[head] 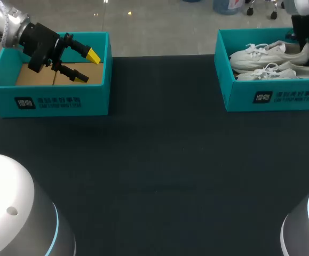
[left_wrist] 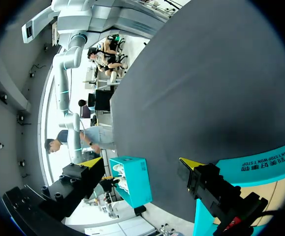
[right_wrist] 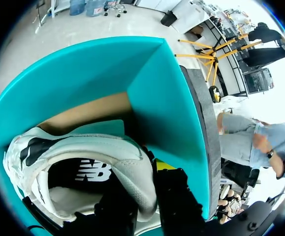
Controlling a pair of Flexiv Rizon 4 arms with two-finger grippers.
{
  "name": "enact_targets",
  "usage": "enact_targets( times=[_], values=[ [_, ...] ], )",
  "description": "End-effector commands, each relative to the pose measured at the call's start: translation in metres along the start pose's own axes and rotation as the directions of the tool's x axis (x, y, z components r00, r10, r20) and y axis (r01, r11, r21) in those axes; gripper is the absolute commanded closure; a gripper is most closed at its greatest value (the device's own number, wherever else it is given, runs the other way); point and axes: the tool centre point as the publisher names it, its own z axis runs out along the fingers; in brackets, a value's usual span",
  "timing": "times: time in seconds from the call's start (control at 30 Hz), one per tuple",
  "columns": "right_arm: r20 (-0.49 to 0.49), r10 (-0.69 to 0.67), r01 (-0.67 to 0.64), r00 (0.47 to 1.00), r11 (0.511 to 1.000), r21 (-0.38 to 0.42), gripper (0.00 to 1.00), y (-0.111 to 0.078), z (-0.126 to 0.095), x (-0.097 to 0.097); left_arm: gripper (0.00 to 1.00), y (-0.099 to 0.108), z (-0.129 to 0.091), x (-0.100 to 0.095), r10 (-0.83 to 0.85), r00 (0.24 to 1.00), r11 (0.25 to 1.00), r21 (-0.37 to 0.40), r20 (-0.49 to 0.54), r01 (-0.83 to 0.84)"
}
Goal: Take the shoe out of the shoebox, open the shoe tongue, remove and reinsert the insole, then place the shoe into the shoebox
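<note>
Two white shoes lie in the teal shoebox (head: 266, 96) at the table's far right. My right gripper (head: 307, 49) reaches down into that box at the heel of the farther shoe (head: 261, 53). In the right wrist view the shoe's white heel collar (right_wrist: 132, 162) sits between the dark fingers of my right gripper (right_wrist: 144, 196), which is shut on it from both sides. The shoe rests low in the shoebox (right_wrist: 167, 98). My left gripper (head: 89, 66) hangs open over a second teal box (head: 63, 101) at the far left, holding nothing. Its yellow tips stand wide apart in the left wrist view (left_wrist: 140, 162).
The left box (left_wrist: 260, 162) shows only a brown cardboard floor (head: 37, 74). The nearer shoe (head: 282, 72) lies beside the gripped one. Black cloth (head: 159, 160) covers the table between and in front of the boxes. The right shoebox (left_wrist: 132, 182) shows far ahead of my left gripper.
</note>
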Motion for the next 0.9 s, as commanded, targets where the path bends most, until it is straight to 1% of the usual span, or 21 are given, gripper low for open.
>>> enact_targets(
  times=[0.03, 0.07, 0.1, 0.13, 0.17, 0.37, 0.53, 0.7, 0.77, 0.9],
  values=[
    [0.009, 0.004, -0.004, 1.0, 1.0, 0.02, 0.62, 0.007, 0.001, 0.007, 0.0, 0.0, -0.001, 0.0, 0.0, 1.0, 1.0, 0.001, -0.003, 0.0],
    [0.01, 0.005, -0.005, 1.0, 1.0, 0.02, 0.49, 0.006, -0.001, 0.007, 0.0, 0.0, -0.001, 0.0, 0.0, 1.0, 1.0, 0.001, -0.003, 0.0],
    [0.011, 0.007, -0.007, 1.0, 1.0, 0.02, 0.25, 0.005, -0.003, 0.007, 0.0, 0.0, -0.001, 0.0, 0.0, 1.0, 1.0, 0.001, -0.003, 0.0],
    [0.01, 0.009, -0.009, 1.0, 1.0, 0.019, 0.11, 0.005, -0.005, 0.006, 0.0, 0.0, -0.001, 0.0, 0.0, 1.0, 1.0, 0.001, -0.003, 0.0],
    [0.008, 0.015, -0.015, 1.0, 1.0, 0.015, 0.0, 0.004, -0.009, 0.005, 0.0, 0.0, -0.001, 0.0, 0.0, 1.0, 1.0, 0.001, -0.003, 0.0],
    [-0.023, 0.034, -0.034, 0.999, 0.999, -0.01, 0.0, -0.003, -0.033, -0.001, 0.0, 0.0, -0.001, 0.0, 0.0, 1.0, 1.0, 0.001, -0.003, 0.0],
    [-0.075, 0.027, -0.029, 0.997, 0.999, -0.023, 0.0, -0.017, -0.061, -0.003, 0.0, 0.0, -0.001, 0.0, 0.0, 1.0, 1.0, 0.001, -0.003, 0.0],
    [-0.115, 0.011, -0.014, 0.993, 1.0, -0.027, 0.0, -0.045, -0.089, -0.002, 0.0, 0.0, -0.001, 0.0, 0.0, 1.0, 1.0, 0.001, -0.003, 0.0],
    [-0.129, 0.007, -0.01, 0.992, 1.0, -0.026, 0.0, -0.059, -0.099, -0.003, 0.0, 0.0, -0.001, 0.0, 0.0, 1.0, 1.0, 0.001, -0.003, 0.0],
    [-0.152, 0.0, -0.002, 0.988, 1.0, -0.018, 0.0, -0.082, -0.115, -0.003, 0.0, 0.0, -0.001, 0.0, 0.0, 1.0, 1.0, 0.001, -0.003, 0.0]
  ],
)
